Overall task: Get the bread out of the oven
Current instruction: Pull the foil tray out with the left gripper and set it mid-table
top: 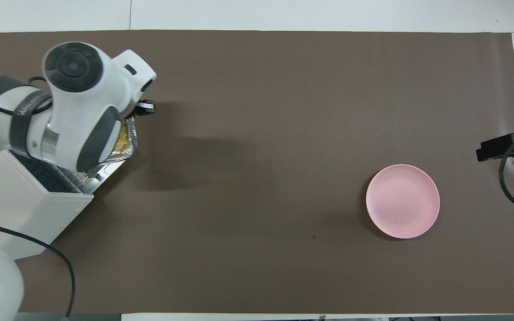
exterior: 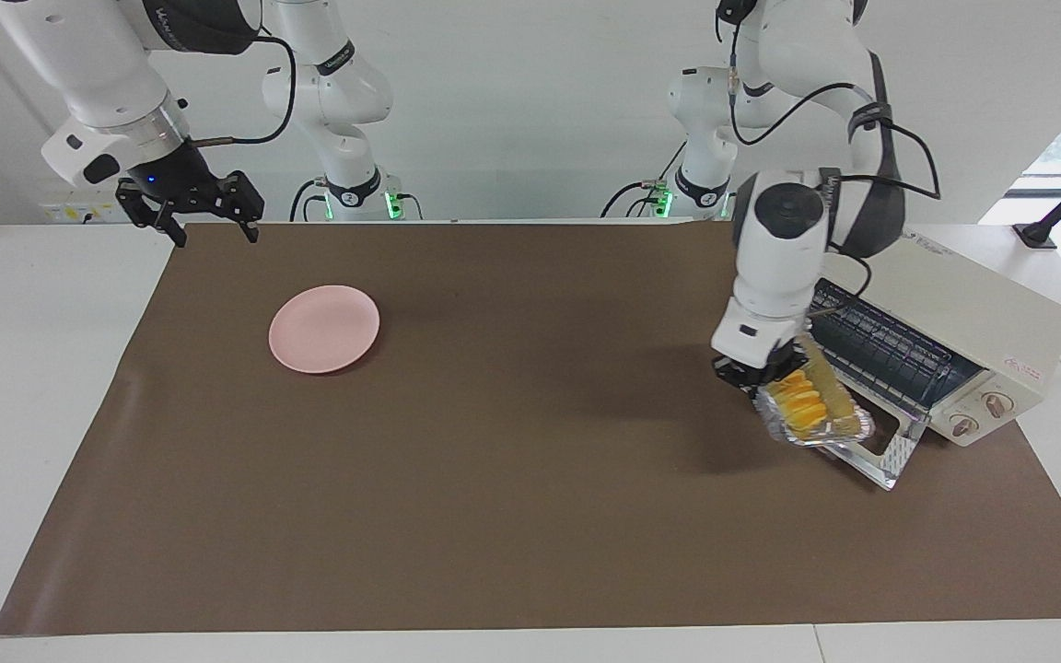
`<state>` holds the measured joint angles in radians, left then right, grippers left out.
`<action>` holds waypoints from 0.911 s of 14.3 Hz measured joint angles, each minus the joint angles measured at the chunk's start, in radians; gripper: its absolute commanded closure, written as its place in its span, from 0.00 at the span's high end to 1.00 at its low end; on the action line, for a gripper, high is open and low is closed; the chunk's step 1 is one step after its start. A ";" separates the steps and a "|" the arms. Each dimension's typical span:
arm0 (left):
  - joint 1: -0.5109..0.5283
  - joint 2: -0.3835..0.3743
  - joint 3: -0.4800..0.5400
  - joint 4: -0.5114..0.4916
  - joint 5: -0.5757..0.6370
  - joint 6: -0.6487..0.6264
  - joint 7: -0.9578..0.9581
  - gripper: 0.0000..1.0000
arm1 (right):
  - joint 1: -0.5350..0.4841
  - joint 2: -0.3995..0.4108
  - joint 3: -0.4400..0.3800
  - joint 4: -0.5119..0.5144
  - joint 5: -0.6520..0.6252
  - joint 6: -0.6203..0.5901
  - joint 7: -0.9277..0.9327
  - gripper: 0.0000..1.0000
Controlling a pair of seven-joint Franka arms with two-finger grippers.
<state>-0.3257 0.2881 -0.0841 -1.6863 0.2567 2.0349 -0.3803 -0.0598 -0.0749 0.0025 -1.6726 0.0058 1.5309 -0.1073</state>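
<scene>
A pink plate (exterior: pixel 324 329) sits on the brown mat (exterior: pixel 530 516) — toward the right arm's end of the white bench (exterior: pixel 33 368).

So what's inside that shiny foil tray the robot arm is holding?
The foil tray, gripped by the left gripper over the oven's open door, holds the golden-yellow bread. From overhead the arm covers most of it, and the tray's bottom is hidden.

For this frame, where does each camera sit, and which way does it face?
Facing view: high across the table, looking at both arms and their bases; the left gripper holds a foil tray with bread at the oven.
Overhead view: above the robots' end, looking down; the left arm covers the oven, and the right gripper waits at the edge.
Both show the pink plate.
</scene>
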 measured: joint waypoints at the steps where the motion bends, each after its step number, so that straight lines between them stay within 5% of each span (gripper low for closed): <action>1: -0.067 0.011 -0.001 0.016 -0.026 0.000 0.003 0.00 | 0.000 0.000 0.000 0.000 0.000 0.000 0.000 1.00; 6: -0.329 0.161 0.005 0.171 -0.091 -0.018 -0.036 0.00 | 0.000 0.000 0.000 0.000 0.000 0.000 0.000 1.00; 9: -0.390 0.309 0.007 0.322 -0.102 -0.046 -0.146 0.00 | 0.000 0.000 0.000 0.000 0.000 0.000 0.000 1.00; 12: -0.417 0.371 0.008 0.340 -0.103 -0.038 -0.221 0.00 | 0.000 0.000 0.000 0.000 0.000 0.000 0.000 1.00; 13: -0.422 0.381 0.008 0.341 -0.103 -0.033 -0.236 0.21 | 0.000 0.000 0.000 -0.001 0.000 0.000 0.000 1.00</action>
<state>-0.7479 0.6688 -0.0762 -1.3457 0.1542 2.0023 -0.6165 -0.0598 -0.0749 0.0025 -1.6731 0.0058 1.5309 -0.1072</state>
